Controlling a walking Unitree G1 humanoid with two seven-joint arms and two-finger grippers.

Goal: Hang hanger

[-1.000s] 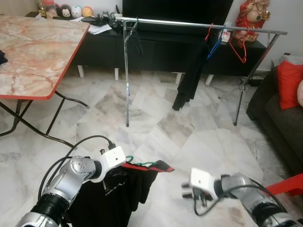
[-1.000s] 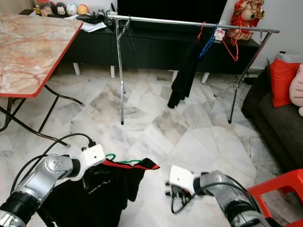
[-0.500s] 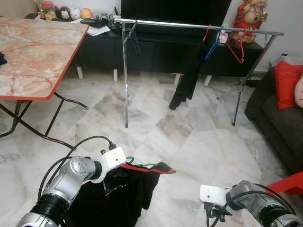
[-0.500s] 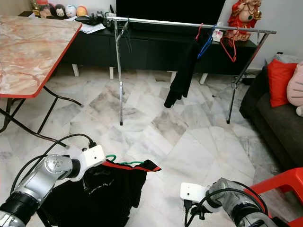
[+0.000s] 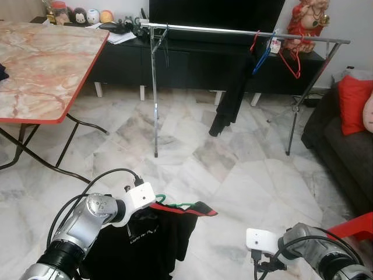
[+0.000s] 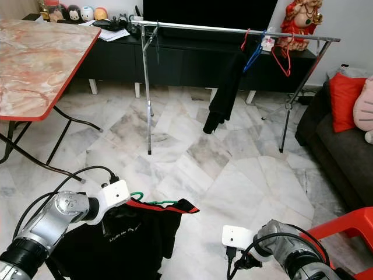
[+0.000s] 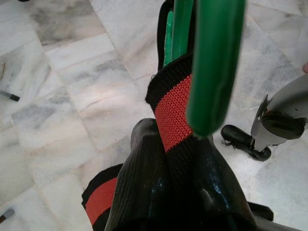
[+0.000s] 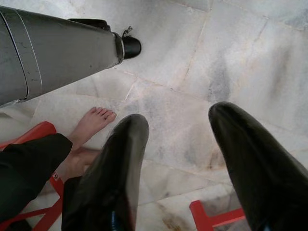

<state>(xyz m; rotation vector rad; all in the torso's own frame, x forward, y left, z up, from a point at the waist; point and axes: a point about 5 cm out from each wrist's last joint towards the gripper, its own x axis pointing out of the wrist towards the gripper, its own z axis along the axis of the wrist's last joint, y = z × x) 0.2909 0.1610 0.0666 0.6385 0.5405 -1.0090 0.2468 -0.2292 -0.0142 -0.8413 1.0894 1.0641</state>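
left gripper [image 7: 185, 159]: closed on the black garment [image 5: 145, 242] with green hanger [image 5: 175, 204] (held low, over the floor)
right gripper [image 8: 180, 163]: open, empty
progress: early; clothes rail [image 5: 245, 32] is well apart, hanging not yet done

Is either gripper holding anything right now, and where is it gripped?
The left gripper pinches the black shirt's red-striped collar on the green hanger. The right gripper is open, holding nothing.
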